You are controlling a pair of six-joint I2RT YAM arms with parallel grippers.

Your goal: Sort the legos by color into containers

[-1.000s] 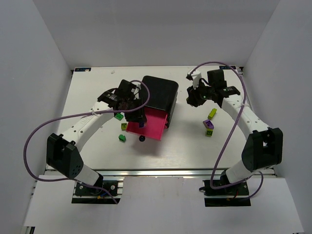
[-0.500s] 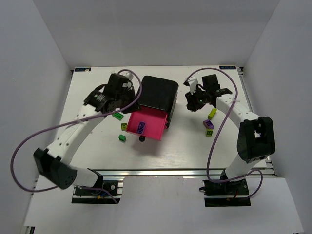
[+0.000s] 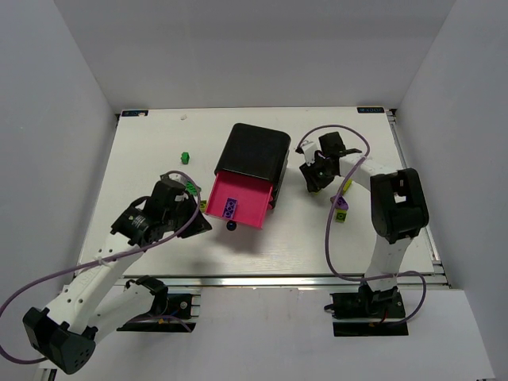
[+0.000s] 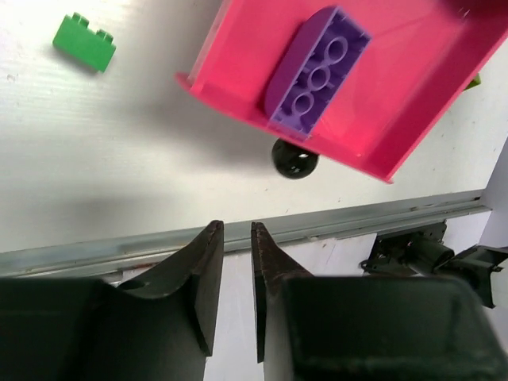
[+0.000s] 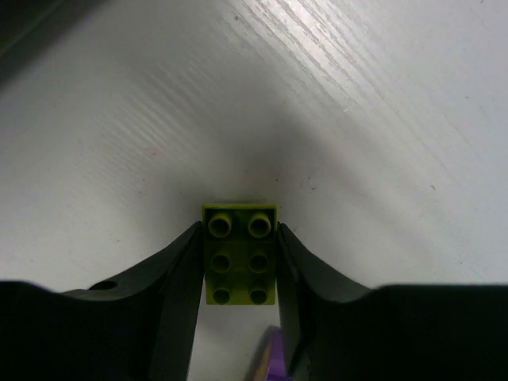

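Observation:
The black casing [image 3: 254,149] has one pink drawer [image 3: 250,208] pulled open, with a purple brick [image 3: 229,208] lying in it. The left wrist view shows the drawer [image 4: 397,95], the purple brick [image 4: 316,70] and the black knob [image 4: 295,159]. My left gripper [image 3: 193,216] hangs left of the drawer, its fingers [image 4: 236,226] a narrow gap apart and empty. A green brick [image 4: 83,41] lies on the table beside the drawer. My right gripper [image 3: 315,178] is right of the casing. It [image 5: 239,228] is open around a yellow-green brick [image 5: 240,254].
A dark green brick [image 3: 184,156] lies left of the casing, another [image 3: 193,189] by my left wrist. A purple and a yellow-green brick [image 3: 341,209] lie under the right arm. A purple bit [image 5: 266,361] shows below the brick between the right fingers. The table's front rail [image 4: 381,216] is close.
My left arm has pulled back from the drawer toward the near left, leaving the purple brick in the drawer. My right arm has folded inward, its gripper staying beside the casing.

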